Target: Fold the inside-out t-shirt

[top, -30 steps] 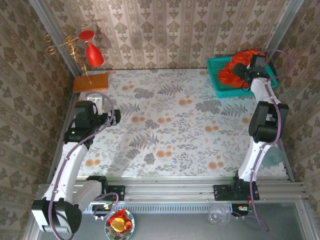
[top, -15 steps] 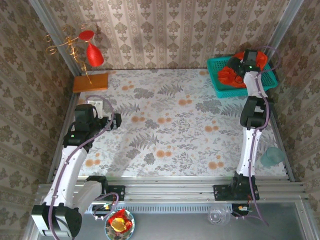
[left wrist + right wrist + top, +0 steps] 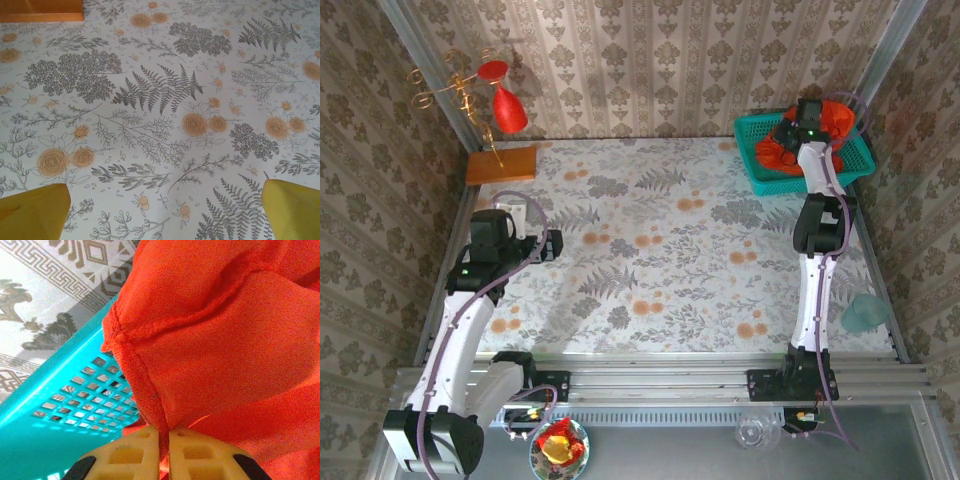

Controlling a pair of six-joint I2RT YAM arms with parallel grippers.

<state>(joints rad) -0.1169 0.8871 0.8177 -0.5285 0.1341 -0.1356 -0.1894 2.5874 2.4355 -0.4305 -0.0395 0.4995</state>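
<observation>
Currently the right arm is stretched almost straight from its base to the far right corner of the table (image 3: 660,250), wrist tipped down into the teal basket (image 3: 757,175). Right gripper (image 3: 165,442) has its jaws pressed together, pinching a seamed fold of the inside-out t-shirt (image 3: 225,340). The shirt lies bunched in that basket, piled against the mesh wall. The left arm is bent, its forearm leaning forward over the left side of the table. Left gripper (image 3: 163,212) hangs above the floral cloth, yellow fingers (image 3: 32,212) spread wide, nothing between them. A wooden block (image 3: 40,10) is ahead of it.
</observation>
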